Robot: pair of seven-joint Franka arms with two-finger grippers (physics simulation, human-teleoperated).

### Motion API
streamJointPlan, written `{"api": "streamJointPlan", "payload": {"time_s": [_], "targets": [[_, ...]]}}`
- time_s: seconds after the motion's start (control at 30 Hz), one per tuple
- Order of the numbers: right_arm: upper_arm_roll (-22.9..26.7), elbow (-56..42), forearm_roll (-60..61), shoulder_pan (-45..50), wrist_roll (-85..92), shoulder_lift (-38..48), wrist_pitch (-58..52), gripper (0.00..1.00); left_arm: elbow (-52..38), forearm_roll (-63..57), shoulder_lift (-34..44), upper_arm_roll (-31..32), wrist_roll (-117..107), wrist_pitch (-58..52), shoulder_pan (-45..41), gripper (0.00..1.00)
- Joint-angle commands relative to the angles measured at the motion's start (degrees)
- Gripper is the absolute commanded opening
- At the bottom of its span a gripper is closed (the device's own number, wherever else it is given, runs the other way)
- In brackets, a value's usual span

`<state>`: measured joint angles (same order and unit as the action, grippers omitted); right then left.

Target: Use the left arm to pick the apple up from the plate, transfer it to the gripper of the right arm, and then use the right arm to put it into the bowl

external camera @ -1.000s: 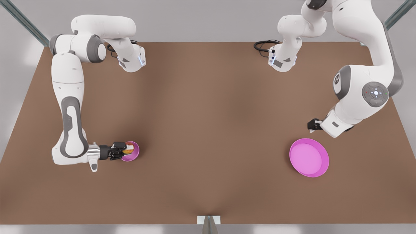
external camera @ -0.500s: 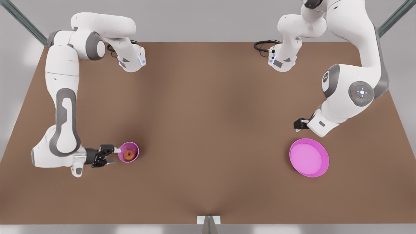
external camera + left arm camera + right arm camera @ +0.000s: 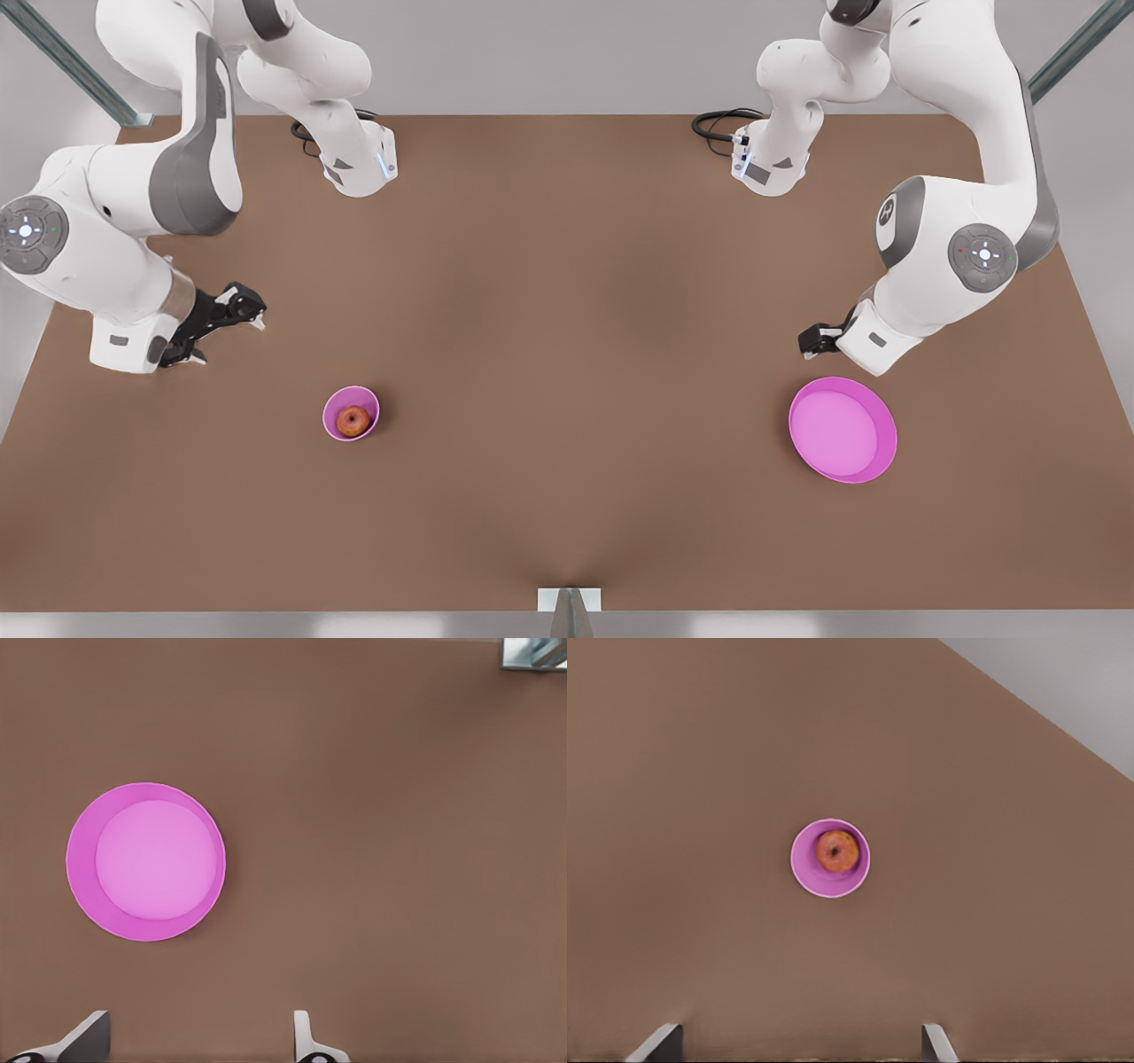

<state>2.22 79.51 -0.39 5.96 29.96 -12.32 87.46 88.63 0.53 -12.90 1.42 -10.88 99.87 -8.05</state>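
The right pincer, at the front view's left edge above the bowl, was held wide open and empty, its fingertips seen spread apart in its wrist view. The left pincer, at the front view's right just above the plate, was likewise spread open and held nothing. The apple was seen resting inside the bowl, in the lower left of the front view. The plate lay bare on the brown bench, well apart from the bowl.
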Motion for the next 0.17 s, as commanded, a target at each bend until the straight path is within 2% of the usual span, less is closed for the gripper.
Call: {"api": "streamJointPlan", "payload": {"time_s": [0.0,0.13], "targets": [[-0.02,5.39,-1.63,-0.34,-30.04,3.7,2.62,1.0,-0.04,-0.09,0.06,0.07,-2.13,-0.02,0.05,1.0],[-0.02,5.22,-1.45,-0.6,-33.54,3.62,2.1,1.0,-0.04,-0.09,0.06,-0.01,-1.96,-0.11,0.05,1.0]]}}
